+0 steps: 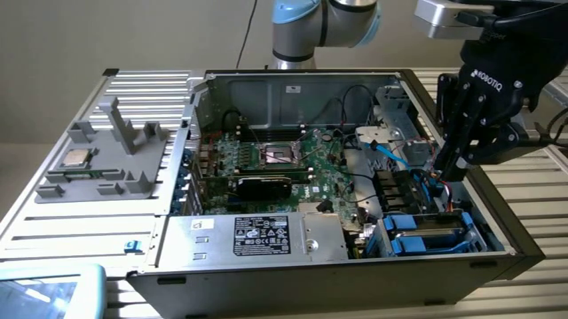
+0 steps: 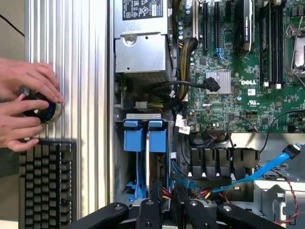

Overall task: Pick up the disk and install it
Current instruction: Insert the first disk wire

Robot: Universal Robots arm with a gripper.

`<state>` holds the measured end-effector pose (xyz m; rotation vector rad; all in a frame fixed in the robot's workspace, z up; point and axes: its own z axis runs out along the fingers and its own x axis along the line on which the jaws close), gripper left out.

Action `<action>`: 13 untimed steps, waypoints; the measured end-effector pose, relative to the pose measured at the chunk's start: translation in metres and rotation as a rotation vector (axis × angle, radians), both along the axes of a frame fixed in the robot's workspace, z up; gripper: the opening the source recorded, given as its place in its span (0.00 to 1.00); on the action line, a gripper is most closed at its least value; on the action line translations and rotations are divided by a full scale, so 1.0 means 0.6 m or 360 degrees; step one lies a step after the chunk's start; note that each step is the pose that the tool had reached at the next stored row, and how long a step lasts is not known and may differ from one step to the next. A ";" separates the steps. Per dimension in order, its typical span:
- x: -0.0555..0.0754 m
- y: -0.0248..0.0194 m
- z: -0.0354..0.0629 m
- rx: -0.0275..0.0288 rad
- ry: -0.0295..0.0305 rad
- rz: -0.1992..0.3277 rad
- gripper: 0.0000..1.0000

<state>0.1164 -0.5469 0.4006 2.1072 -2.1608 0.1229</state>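
install step, seemingly: pincer (image 1: 453,173) hangs just above the disk (image 1: 426,236) seated in the case (image 1: 293,86); its grip i cannot tell.

Robotics lab or test workshop. Signs: industrial robot arm (image 1: 306,23) above ribbed metal counter (image 1: 62,229); opened computer case (image 1: 293,86) with motherboard (image 1: 328,166) exposed; grey moulded fixture (image 1: 111,156) carrying processor chip (image 1: 74,158); keyboard (image 2: 45,186); person's hand (image 2: 28,78) on round knob (image 2: 40,109).
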 end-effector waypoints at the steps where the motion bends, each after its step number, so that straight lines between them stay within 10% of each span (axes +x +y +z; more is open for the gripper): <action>1: -0.001 0.0002 -0.002 -0.00005 0.00055 -0.0005 0.25; 13: -0.002 0.0005 -0.019 0.00026 0.00254 -0.0187 0.25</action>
